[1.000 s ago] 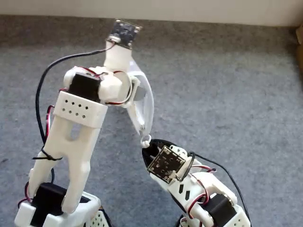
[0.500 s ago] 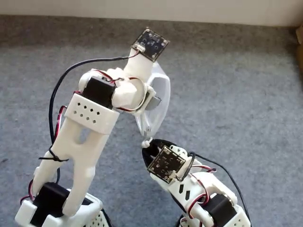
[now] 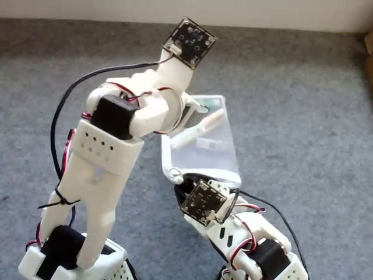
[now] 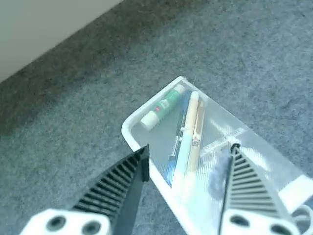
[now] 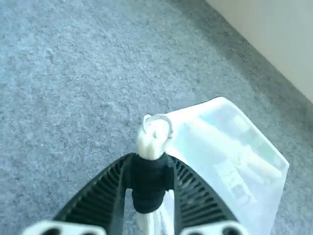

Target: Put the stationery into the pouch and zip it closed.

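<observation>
**Pouch raised off the carpet, one end pinched in my right gripper**

The clear pouch [image 3: 205, 156] is held up by its near end above the grey carpet [image 3: 303, 116], just right of centre in the high view. Its far corner points toward the pale wall [image 3: 245, 10] along the top of the frame. Through the plastic I can see the stationery inside. A glue stick [image 4: 164, 105] with a green band lies nearest the far end. Beside it a blue pen [image 4: 175, 147] and a cream-coloured pen [image 4: 194, 125] lie side by side slantwise across the pouch.

My left gripper [image 4: 188, 149] is over the pouch with its jaws spread wide and nothing between them. One fingertip is above the pouch's white edge and the other above the clear face. I cannot tell whether either one touches the plastic. In the high view this arm fills the left half of the frame, and its wrist sits at the pouch's upper left corner.

My right gripper [image 5: 149, 169] is pressed together on the near end of the pouch. It pinches the white strip there, and the small ring [image 5: 156, 126] of the zip pull stands just beyond the fingertips. In the high view this arm comes up from the lower middle, and its grip is at the pouch's lower left corner. I cannot tell how far the zip is drawn.
</observation>
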Robot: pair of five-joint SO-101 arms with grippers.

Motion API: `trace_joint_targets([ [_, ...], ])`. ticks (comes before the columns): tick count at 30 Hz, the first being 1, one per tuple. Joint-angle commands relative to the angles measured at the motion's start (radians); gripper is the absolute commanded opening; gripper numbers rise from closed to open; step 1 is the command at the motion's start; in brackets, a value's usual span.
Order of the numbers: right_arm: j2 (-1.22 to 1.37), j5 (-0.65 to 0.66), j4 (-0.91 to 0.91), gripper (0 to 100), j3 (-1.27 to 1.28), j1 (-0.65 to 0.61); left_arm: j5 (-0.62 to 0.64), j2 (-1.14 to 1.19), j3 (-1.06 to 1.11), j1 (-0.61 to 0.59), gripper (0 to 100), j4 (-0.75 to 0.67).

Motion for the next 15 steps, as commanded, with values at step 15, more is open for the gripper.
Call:
trace_joint_targets([
  [15,-0.015,0.002,-0.005,0.5,-0.015,0.116,-0.12,-0.025,-0.17,-0.206,25,0.259],
])
